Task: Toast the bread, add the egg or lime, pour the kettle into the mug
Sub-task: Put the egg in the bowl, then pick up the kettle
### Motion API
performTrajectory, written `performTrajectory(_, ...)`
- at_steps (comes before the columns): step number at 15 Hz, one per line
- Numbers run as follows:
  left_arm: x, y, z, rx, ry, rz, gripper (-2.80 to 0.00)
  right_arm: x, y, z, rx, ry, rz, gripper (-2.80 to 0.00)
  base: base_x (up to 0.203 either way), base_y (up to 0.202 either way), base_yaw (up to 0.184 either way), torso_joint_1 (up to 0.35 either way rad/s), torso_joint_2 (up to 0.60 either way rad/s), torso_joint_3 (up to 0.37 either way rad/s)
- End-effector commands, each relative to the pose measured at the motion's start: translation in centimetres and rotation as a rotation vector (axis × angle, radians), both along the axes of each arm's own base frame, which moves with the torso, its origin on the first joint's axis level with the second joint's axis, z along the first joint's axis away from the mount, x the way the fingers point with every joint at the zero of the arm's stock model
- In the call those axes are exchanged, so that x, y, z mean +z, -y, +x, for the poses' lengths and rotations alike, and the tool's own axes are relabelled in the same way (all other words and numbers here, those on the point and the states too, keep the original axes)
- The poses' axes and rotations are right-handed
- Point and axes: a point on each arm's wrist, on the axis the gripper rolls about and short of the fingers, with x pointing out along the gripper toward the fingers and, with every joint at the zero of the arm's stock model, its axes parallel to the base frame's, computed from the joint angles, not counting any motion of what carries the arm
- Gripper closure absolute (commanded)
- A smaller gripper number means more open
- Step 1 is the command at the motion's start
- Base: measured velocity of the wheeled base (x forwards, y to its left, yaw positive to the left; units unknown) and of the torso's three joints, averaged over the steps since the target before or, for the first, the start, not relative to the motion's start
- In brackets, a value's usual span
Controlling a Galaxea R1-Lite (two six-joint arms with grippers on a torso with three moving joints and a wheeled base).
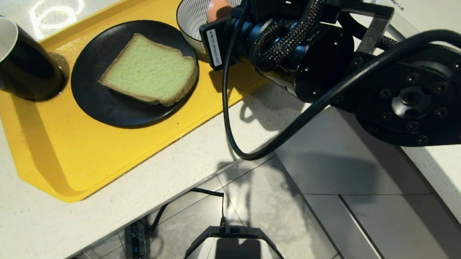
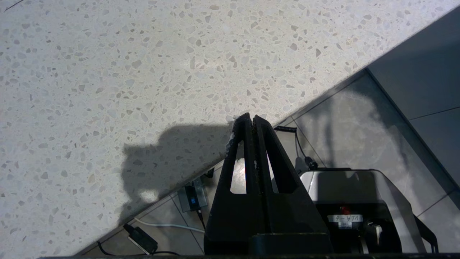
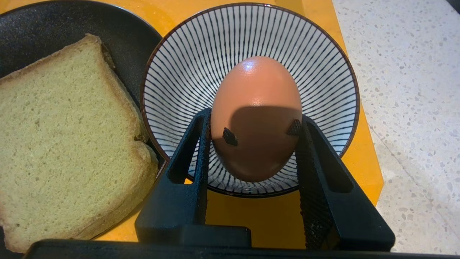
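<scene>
A pinkish egg [image 3: 256, 108] with two small black marks sits between the fingers of my right gripper [image 3: 254, 120], which is shut on it over the hollow of the blue-and-white striped bowl [image 3: 179, 72]. In the head view the egg [image 1: 218, 8] shows just past my right arm [image 1: 297, 50], inside the bowl's [image 1: 191, 15] outline. I cannot tell whether it touches the bowl. The bread [image 1: 150, 70], pale green with a brown crust, lies on a black plate [image 1: 97, 103] beside the bowl. The black mug [image 1: 17, 63] stands at the tray's left end. My left gripper [image 2: 251, 117] is shut and empty. Kettle and lime are out of view.
A yellow tray [image 1: 75, 157] on the speckled white counter [image 1: 13, 213] carries the plate, bowl and mug. The counter edge [image 1: 196, 175] runs diagonally, with grey floor tiles [image 1: 288, 227] and my base [image 1: 234, 252] below. A second counter [image 1: 441, 164] lies under my right arm.
</scene>
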Motion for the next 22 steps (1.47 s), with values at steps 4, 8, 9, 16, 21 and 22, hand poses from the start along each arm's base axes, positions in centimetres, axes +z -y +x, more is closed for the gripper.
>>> performTrajectory(4,-0.4,0.0,0.1,0.001,-0.013,0.000,0.00,-0.1,-0.1,0.0,0.000,0.001,-0.001,-2.80,0.000,0.000,0.000,0.000,0.00,0.000)
performTrajectory(8,-0.4,0.0,0.1,0.001,-0.013,0.000,0.00,0.0,0.0,0.0,-0.001,0.002,0.002,-2.80,0.000,0.000,0.000,0.000,0.00,0.000)
performTrajectory(9,-0.4,0.0,0.1,0.001,-0.013,0.000,0.00,0.1,0.1,0.0,-0.001,0.004,0.004,-2.80,0.000,0.000,0.000,0.000,0.00,0.000)
performTrajectory(16,-0.4,0.0,0.1,0.001,-0.013,0.000,0.00,4.4,3.4,-2.9,0.006,0.070,0.096,-2.80,0.000,0.000,0.000,0.000,0.00,0.000)
performTrajectory(21,-0.4,0.0,0.1,0.001,-0.013,0.000,0.00,6.9,5.7,-4.9,0.013,0.112,0.160,0.00,0.000,0.000,0.000,0.000,0.00,0.000)
performTrajectory(22,-0.4,0.0,0.1,0.000,-0.013,0.000,0.00,7.1,5.9,-5.0,0.012,0.114,0.164,0.00,0.000,0.000,0.000,0.000,0.00,0.000)
